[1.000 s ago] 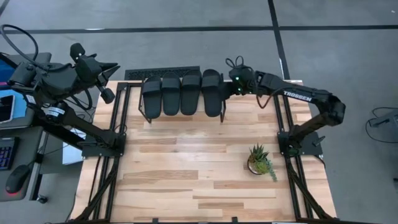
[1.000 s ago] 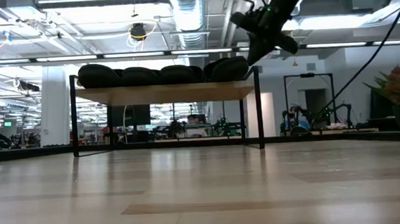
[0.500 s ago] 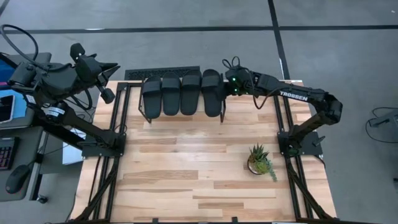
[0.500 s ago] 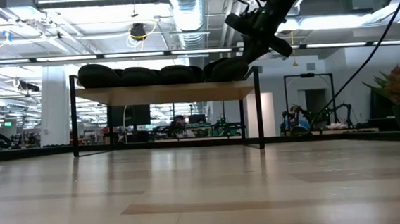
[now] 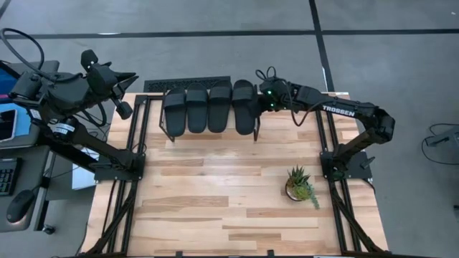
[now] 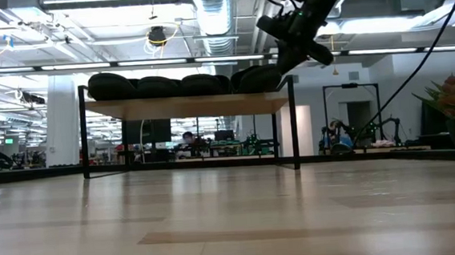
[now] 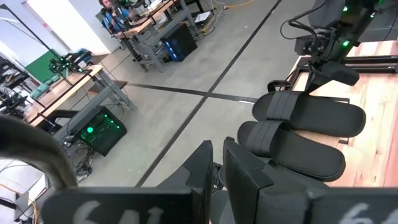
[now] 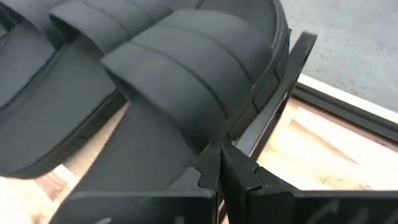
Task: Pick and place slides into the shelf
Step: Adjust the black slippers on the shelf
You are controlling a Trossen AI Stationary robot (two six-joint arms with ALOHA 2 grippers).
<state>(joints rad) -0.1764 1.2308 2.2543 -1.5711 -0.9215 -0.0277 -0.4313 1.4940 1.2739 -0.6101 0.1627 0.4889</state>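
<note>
Several black slides (image 5: 209,107) lie side by side, soles down, on the plank of the shelf (image 6: 186,108) at the table's far edge. My right gripper (image 5: 262,98) is shut at the right end of the row, against the rightmost slide (image 5: 244,107). In the right wrist view its tips (image 8: 219,155) sit between that slide (image 8: 186,81) and the shelf's black rail (image 8: 283,87). My left gripper (image 5: 123,110) hangs shut and holding nothing, raised off the table's far left corner. My right gripper has its shut fingertips (image 8: 208,163) against the rightmost slide's outer long edge (image 8: 205,140), just beside the ribbed strap. The fingers slant down from the table's right side. The slide lies flat on the shelf top, next to the end rail.
A small potted plant (image 5: 300,185) stands on the table's right half, near the right arm's base (image 5: 344,161). A black slatted grate (image 5: 186,84) lies behind the shelf. The wide wooden tabletop (image 5: 215,201) spreads in front of the shelf.
</note>
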